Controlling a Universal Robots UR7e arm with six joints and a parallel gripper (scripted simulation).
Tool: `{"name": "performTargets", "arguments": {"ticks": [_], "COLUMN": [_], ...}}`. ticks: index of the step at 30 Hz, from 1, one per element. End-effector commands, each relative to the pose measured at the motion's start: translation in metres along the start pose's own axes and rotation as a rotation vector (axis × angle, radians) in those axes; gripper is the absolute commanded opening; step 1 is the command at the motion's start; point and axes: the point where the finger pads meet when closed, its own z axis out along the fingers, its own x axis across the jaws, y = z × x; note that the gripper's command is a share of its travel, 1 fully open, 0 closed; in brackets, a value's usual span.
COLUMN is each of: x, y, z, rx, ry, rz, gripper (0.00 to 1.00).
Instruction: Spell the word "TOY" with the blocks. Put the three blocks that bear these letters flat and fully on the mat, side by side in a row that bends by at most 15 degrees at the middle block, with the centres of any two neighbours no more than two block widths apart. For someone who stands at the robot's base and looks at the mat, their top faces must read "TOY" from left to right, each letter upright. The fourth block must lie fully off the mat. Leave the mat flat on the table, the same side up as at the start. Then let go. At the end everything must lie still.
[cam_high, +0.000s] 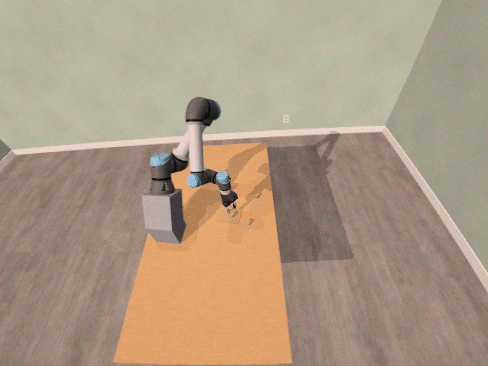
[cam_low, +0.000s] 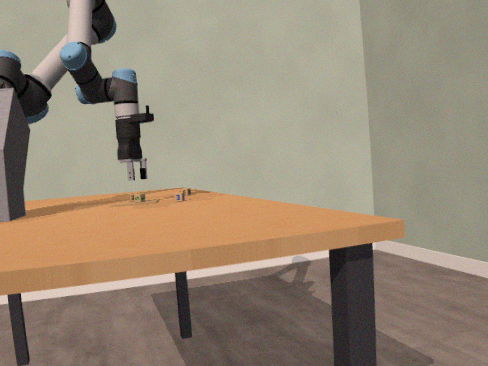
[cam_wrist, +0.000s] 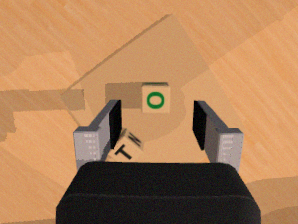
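Note:
In the wrist view the tan mat lies on the orange table. A block with a green O sits flat on it. A block with a black T lies next to it, turned askew and partly hidden by my left finger. My gripper is open and empty, hanging well above these two blocks; it also shows in the side view over the blocks.
In the side view two more blocks lie farther along the table. The robot's grey base pedestal stands at the table's left edge. The table's right edge is close to these two blocks.

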Motion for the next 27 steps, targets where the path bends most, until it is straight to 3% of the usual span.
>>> {"name": "performTargets", "arguments": {"ticks": [1, 27], "x": [0.0, -0.001], "y": [0.0, -0.001], "z": [0.005, 0.035], "rx": [0.001, 0.001], "ry": [-0.001, -0.001], "rz": [0.0, 0.0], "gripper": [1.0, 1.0]}}
